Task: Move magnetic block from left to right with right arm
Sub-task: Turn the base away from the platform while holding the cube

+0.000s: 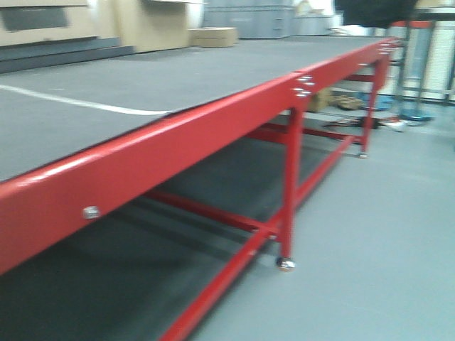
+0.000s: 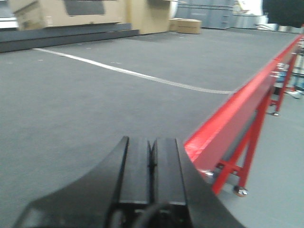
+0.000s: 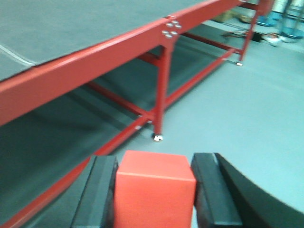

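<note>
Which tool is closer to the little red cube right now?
Right. The right tool holds the red cube between its fingers. The left tool sits shut above the grey table top, and its own view shows no cube.

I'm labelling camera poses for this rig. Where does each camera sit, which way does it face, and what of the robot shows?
Exterior front-facing: beside the long red-framed table, looking along its grey top; no robot part shows.
Left wrist: above the tabletop, looking along it over the shut black left gripper.
Right wrist: beyond the table's edge, facing its legs and the floor; the right gripper clamps a small matte red cube.
Shared: front and left-wrist views both show the white line and a tan cardboard box.
</note>
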Robot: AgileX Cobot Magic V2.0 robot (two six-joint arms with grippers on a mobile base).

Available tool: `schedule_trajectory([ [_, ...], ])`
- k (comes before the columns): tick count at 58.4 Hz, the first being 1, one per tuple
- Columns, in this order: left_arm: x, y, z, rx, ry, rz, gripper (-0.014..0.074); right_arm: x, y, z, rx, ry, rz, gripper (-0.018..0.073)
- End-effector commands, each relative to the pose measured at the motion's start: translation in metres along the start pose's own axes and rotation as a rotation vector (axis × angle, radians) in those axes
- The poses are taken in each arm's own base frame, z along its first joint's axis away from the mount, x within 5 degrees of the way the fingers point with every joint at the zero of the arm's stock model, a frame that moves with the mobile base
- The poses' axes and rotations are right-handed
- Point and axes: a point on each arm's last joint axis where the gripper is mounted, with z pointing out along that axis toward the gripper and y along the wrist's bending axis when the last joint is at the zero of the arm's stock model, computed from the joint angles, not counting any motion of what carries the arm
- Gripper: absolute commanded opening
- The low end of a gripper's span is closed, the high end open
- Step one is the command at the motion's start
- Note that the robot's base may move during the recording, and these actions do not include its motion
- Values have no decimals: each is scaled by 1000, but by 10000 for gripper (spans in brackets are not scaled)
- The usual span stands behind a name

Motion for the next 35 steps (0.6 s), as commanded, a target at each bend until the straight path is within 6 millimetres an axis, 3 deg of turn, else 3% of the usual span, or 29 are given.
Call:
schedule_trajectory([
  [1, -6, 1, -1, -5, -90, -11, -126, -15, 0, -3, 1, -103, -24, 153],
  [35, -6, 1, -1, -5, -90, -11, -126, -15, 0, -3, 1, -103, -24, 153],
])
